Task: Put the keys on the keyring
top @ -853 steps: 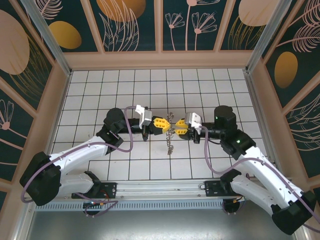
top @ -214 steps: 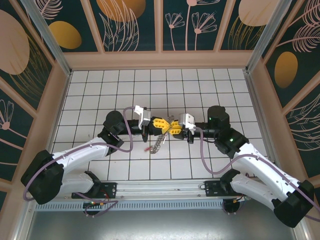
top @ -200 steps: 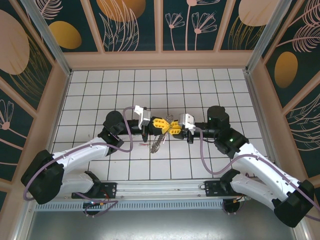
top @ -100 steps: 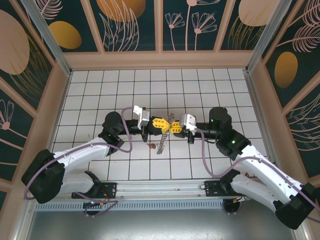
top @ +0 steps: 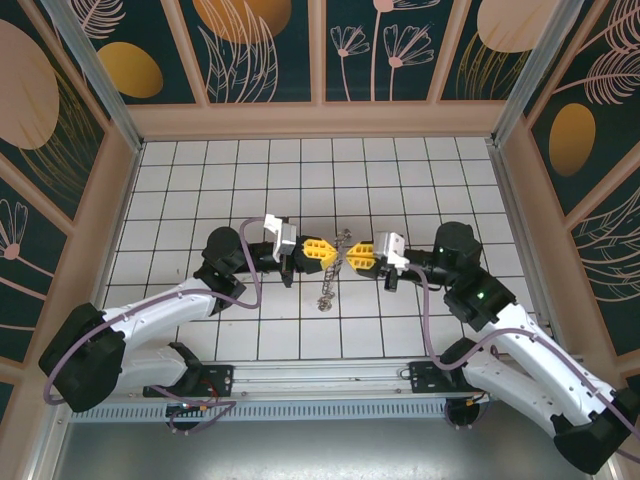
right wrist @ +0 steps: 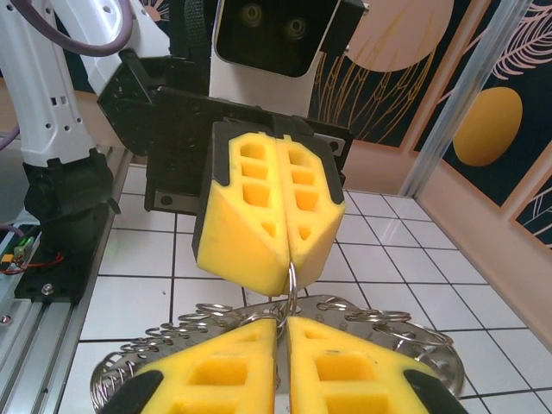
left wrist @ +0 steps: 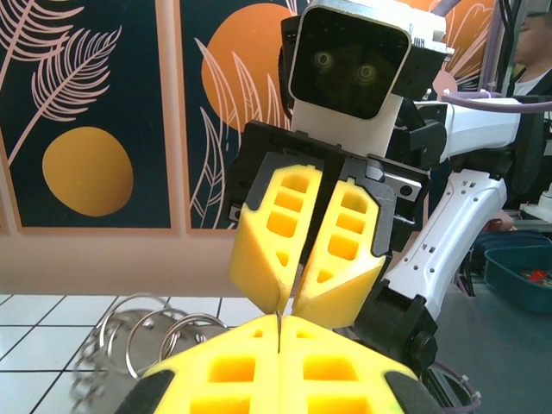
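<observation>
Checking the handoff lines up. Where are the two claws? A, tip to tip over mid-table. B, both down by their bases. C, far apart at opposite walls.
A: the top view shows the left claw and right claw tip to tip mid-table, the keyring at their tips.

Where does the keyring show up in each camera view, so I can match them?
Top external: keyring centre, dangling between left end effector and right end effector.
Left wrist: lower left, beside the yellow fingers.
Right wrist: bottom centre, behind the near yellow fingers.
Shared landmark: white tiled floor.
</observation>
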Robot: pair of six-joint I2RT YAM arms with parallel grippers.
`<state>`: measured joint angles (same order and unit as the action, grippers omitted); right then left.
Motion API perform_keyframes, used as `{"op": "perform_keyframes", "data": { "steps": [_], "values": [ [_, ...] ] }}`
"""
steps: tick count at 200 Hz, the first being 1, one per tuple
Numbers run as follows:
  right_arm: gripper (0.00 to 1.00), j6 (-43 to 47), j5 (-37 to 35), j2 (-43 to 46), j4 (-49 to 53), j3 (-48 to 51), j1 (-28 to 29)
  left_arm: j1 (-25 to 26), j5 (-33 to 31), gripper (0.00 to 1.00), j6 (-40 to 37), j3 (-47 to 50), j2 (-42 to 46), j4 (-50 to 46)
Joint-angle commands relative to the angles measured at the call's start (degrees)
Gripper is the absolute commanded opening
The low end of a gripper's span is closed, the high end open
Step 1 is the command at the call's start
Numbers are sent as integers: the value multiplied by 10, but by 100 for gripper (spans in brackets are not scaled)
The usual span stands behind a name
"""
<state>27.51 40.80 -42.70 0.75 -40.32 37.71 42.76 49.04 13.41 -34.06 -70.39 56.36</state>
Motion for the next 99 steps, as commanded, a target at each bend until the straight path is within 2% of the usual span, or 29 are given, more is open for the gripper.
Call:
{"op": "perform_keyframes", "data": {
  "steps": [1,32,99],
  "values": [
    [14,-11,23,-13,-33,8,2,2,0,0,3,1,13,16],
    [19,-8,38,-41,-41,2,5,2,2,0,5,0,11,21],
    [13,-10,50,-58,-59,1,9,3,12,0,13,-4,-7,38]
  ]
}}
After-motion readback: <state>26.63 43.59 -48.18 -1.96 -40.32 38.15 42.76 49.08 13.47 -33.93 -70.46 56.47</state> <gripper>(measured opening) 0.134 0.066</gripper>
